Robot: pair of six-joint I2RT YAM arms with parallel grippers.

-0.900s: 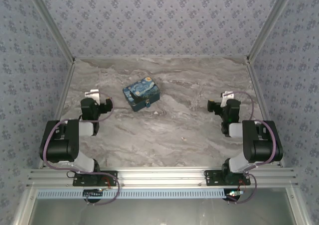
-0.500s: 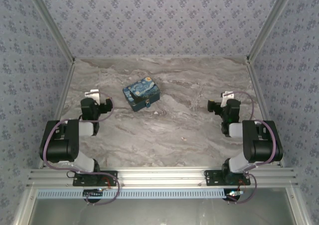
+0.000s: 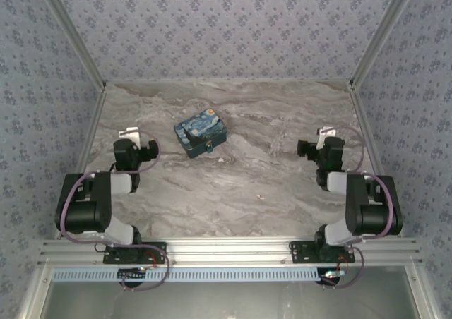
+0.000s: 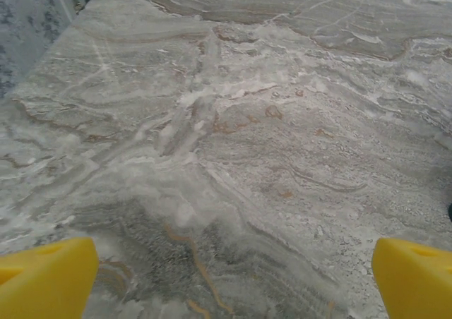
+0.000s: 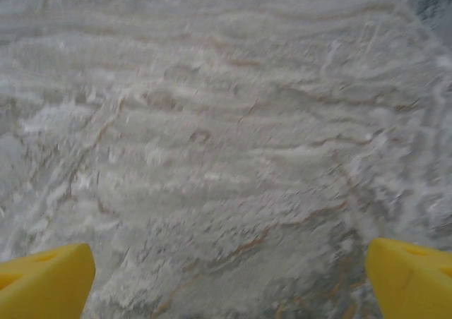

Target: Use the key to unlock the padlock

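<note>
A small box [image 3: 200,131] printed with a blue-and-yellow swirling night sky sits on the marble table, left of centre. A small dark fitting [image 3: 210,148] shows on its near face, too small to tell whether it is the padlock. I cannot make out the key. My left gripper [image 3: 150,148] rests low near the left wall, left of the box and apart from it. Its yellow fingertips [image 4: 46,277] stand wide apart over bare marble, so it is open. My right gripper [image 3: 305,148] hovers at the right, also open, with its yellow fingertips [image 5: 413,277] spread and nothing between them.
Patterned walls close in the table [image 3: 282,121] on the left, back and right. A tiny pale speck [image 3: 224,161] lies just in front of the box and another [image 3: 260,194] lies nearer the middle. An aluminium rail [image 3: 226,250] runs along the near edge.
The right arm's wrist has shifted slightly to the right. The left arm has moved very slightly, and the box has not moved.
</note>
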